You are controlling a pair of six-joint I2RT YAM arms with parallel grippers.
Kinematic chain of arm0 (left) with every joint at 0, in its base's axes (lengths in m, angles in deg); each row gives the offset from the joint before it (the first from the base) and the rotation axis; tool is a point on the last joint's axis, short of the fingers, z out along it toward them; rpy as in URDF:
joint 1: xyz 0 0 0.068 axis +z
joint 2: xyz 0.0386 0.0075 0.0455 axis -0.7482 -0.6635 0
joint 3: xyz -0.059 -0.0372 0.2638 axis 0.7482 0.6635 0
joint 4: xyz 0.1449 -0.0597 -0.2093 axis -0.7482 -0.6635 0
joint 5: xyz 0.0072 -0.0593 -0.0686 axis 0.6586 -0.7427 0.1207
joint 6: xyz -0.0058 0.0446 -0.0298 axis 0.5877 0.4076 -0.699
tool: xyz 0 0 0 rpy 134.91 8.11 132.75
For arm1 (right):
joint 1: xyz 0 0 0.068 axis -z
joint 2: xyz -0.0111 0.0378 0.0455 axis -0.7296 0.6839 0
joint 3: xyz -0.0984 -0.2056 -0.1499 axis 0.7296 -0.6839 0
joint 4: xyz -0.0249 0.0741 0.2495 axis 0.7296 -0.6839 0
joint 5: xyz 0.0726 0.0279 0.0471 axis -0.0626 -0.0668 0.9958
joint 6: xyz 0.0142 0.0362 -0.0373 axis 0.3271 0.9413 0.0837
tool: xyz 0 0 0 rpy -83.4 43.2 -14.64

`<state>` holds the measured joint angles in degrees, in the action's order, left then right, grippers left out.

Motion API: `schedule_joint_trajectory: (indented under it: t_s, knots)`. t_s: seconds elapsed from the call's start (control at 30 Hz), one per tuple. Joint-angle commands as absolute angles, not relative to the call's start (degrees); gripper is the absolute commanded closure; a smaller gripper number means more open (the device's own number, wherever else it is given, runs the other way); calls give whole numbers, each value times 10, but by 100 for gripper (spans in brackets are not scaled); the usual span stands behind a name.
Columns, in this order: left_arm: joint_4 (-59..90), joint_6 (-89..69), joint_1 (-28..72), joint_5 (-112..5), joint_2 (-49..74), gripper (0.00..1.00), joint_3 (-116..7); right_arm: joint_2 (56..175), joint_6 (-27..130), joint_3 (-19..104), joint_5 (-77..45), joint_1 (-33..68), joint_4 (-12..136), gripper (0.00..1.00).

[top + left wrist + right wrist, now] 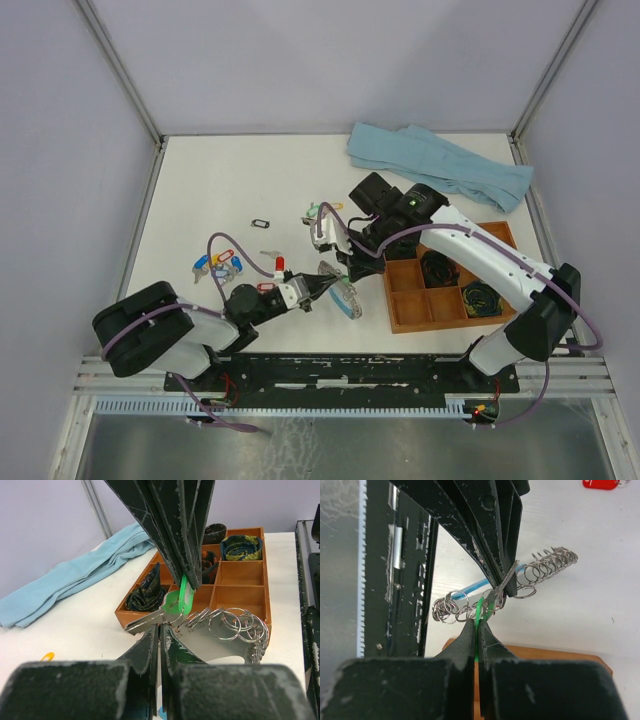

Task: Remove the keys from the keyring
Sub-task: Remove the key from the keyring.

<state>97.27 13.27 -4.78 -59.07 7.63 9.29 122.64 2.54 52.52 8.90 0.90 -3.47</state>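
Observation:
The keyring, a light-blue arc with a silvery plate and several split rings, hangs between my two grippers well above the table. My left gripper is shut on the plate's edge. My right gripper is shut on the green tag of a silver key that still hangs on the ring; its fingers come down from above in the left wrist view. Loose keys lie on the table: a red-tagged one, blue and yellow ones, and green and yellow ones.
A wooden compartment tray stands at the right with rolled-up dark patterned cloths in it. A light-blue cloth lies at the back right. A small black tag frame lies mid-table.

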Motion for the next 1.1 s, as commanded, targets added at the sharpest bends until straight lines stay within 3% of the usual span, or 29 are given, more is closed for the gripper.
schedule_joint_trajectory:
  t_s: [0.0,0.23,0.6,0.87,1.07]
  knots:
    - [1122,135,-47,-588,82,97,96,1207,98,551,221,5,-6,98]
    - [1123,125,-47,-596,134,97,72,1183,145,555,308,-16,5,77]
    - [1124,113,-47,-628,194,97,6,1092,92,635,373,-10,-92,42]
    - [1123,54,-48,-646,227,97,-14,998,94,655,290,79,-93,44]
    - [1123,18,-48,-679,262,97,10,960,146,496,280,113,72,43]
